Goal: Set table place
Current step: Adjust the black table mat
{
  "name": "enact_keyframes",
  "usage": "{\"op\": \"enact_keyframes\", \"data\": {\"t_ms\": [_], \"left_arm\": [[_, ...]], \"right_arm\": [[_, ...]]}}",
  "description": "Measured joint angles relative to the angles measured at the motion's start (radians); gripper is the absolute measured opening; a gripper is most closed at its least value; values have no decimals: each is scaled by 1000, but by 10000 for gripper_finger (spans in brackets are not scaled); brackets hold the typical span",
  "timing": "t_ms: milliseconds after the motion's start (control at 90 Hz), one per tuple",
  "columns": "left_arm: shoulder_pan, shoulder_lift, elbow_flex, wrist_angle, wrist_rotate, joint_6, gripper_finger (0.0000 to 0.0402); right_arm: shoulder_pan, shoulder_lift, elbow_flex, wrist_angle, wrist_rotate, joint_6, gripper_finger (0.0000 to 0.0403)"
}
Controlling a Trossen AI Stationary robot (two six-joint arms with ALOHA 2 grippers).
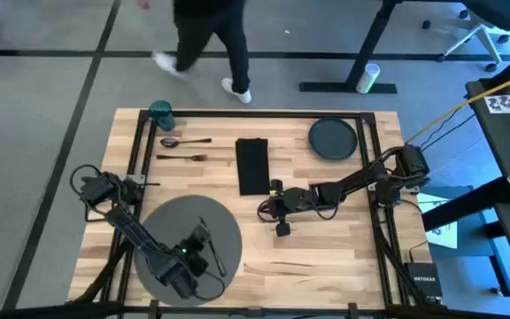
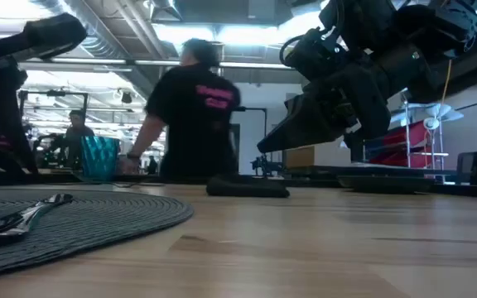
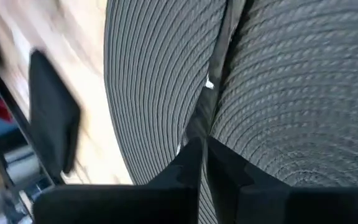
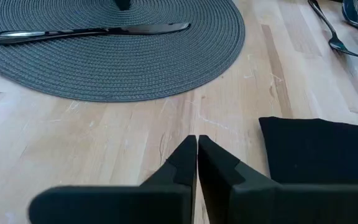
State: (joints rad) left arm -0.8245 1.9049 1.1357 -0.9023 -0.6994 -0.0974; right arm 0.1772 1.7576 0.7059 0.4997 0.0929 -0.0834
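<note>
The left gripper (image 1: pixel 204 246) is hovering over the mat (image 1: pixel 171 226) at seven o'clock on the desk (image 1: pixel 326 257), shut and empty above a knife (image 4: pixel 92 31). The right gripper (image 1: pixel 266 208), shut and empty, is waiting near the napkin (image 1: pixel 252 166). Likely next: fetch the plate (image 1: pixel 332 138) from one o'clock.

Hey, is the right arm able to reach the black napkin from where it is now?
Probably yes: the right gripper, fingers shut, hovers just beside the black napkin, with bare table and nothing between them.
</note>
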Motion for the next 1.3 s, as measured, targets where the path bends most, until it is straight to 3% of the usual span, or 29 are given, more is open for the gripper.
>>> {"op": "enact_keyframes", "data": {"t_ms": [644, 1300], "left_arm": [[46, -1, -88, -2, 60, -56, 0], [164, -3, -96, 157, 33, 80, 0]], "right_arm": [[0, 0, 0, 0, -2, 0, 0], [0, 0, 0, 0, -18, 0, 0]]}}
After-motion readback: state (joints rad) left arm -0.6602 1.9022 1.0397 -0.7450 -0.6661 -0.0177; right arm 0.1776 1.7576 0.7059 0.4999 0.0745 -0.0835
